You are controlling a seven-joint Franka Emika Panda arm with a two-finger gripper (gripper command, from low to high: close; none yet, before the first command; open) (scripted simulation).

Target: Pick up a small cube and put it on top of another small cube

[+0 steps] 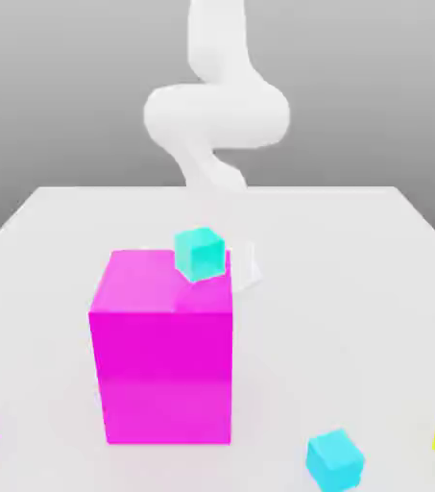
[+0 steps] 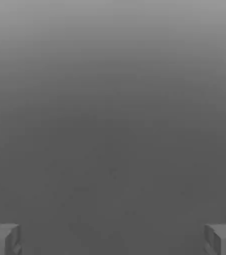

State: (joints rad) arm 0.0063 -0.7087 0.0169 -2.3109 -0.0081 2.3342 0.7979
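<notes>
Judging by looks, sky-blue cube [image 1: 335, 459] is light, rigid, glossy: pinch opposite flat faces; claw [image 2: 113, 239] spread wide.

So the white, smooth-shelled robot arm [image 1: 217, 115] sits at the far side of the scene, dropping in from up top and curling into a fat bend before narrowing downward. In the hand view its two-finger gripper [image 2: 113, 239] has grey blocky fingertips [image 2: 2, 239] spread wide apart, nothing between them.
</notes>
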